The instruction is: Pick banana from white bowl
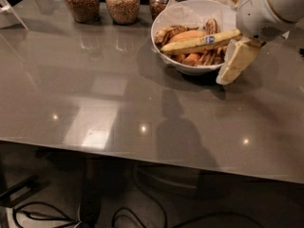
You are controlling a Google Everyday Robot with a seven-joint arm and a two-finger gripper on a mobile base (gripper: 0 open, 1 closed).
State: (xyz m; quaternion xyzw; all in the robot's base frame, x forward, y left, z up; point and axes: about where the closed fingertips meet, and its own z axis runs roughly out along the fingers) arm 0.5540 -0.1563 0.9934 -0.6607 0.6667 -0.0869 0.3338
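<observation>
The banana (199, 42) lies on top of the other fruit in the bowl (192, 70), running from about 9 o'clock to 3 o'clock with its blue sticker facing up. Being the topmost piece, it is probably free to lift without disturbing the rest. Its right end reaches over the rim beside the arm's white housing. The gripper (228, 75) hangs just outside the bowl at about 4 o'clock, angled down towards the table (118, 103). It is beside the banana and has no hold on it. Its jaws are wide open. From there it would probably need to move left over the bowl, then lower. Jars (122, 3) stand at 10 o'clock, well clear.
</observation>
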